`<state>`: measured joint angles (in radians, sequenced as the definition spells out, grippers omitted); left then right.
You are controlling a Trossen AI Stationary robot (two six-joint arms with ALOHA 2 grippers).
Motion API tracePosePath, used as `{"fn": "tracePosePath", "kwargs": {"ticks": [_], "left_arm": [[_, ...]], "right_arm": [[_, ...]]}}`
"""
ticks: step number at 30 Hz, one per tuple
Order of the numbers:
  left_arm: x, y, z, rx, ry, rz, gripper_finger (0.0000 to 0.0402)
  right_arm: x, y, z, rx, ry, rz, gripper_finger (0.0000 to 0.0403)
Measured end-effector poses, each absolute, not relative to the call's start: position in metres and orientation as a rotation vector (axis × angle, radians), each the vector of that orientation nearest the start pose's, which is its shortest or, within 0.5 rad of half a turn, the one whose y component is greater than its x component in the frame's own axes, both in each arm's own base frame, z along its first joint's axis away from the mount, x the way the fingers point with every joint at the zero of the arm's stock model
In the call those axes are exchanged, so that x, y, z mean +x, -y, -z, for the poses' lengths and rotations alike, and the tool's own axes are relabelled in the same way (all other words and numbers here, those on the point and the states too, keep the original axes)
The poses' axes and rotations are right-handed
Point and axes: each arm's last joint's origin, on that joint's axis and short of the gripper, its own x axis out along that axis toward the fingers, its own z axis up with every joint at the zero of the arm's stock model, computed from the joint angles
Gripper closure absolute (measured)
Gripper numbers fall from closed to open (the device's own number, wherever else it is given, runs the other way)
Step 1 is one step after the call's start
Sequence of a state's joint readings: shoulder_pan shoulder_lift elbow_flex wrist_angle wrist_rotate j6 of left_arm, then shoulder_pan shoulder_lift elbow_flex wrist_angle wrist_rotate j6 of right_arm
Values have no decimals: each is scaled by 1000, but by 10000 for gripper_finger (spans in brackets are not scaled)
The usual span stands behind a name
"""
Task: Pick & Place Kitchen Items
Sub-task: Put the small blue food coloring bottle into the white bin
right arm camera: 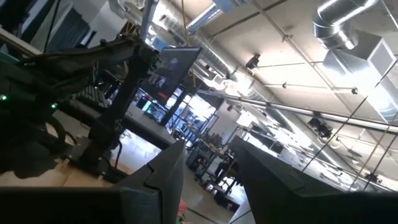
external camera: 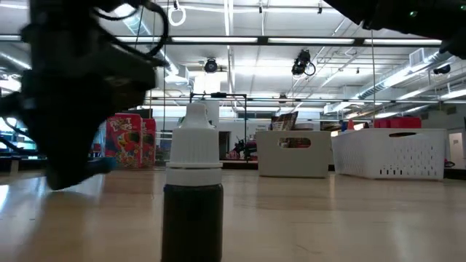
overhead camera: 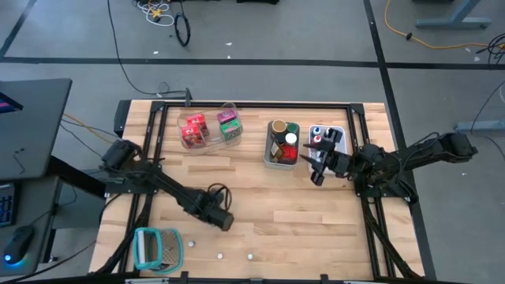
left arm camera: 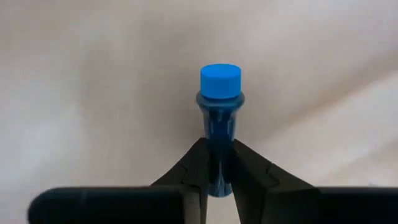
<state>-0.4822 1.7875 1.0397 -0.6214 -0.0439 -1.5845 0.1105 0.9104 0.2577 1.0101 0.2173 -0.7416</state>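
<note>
The table [overhead camera: 260, 213] is pale wood in jointed strips, smooth with a soft sheen; the dropper bottle [external camera: 192, 207] has a dark glossy body under a white ribbed plastic cap; the blue-capped bottle [left arm camera: 219, 118] looks like translucent plastic; the 2 fingers [left arm camera: 193, 171] gripping it are matt black.

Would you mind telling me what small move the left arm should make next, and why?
Probably lift the blue-capped bottle clear of the table. The left tool is shut on the bottle's body, low over the wooden table. The bins, including the white bin under the right tool, lie farther back.
</note>
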Motion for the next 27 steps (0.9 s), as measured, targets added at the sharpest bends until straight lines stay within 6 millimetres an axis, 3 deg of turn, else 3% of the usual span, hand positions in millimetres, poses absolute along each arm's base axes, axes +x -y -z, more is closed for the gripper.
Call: {"fn": "tracePosePath", "kwargs": {"ticks": [5,8,11,15,22,27], "left_arm": [[306,135,-166,-835,-1110,-650,346],[320,123,-180,-730,-1039,-619,349],[337,108,-198,-609,-929,-619,349],[356,93,-227,-445,-778,-634,346],[388,76,-277,-254,-542,-546,347],[402,70,-301,-153,-416,-437,344]], "right_arm": [[179,-10,-244,-640,294,243,245],[179,-7,-244,-512,299,235,245],[181,-3,-241,-377,272,228,245],[182,1,-234,-366,203,227,245],[184,2,-237,-237,234,67,245],[186,5,-243,-58,247,44,245]]}}
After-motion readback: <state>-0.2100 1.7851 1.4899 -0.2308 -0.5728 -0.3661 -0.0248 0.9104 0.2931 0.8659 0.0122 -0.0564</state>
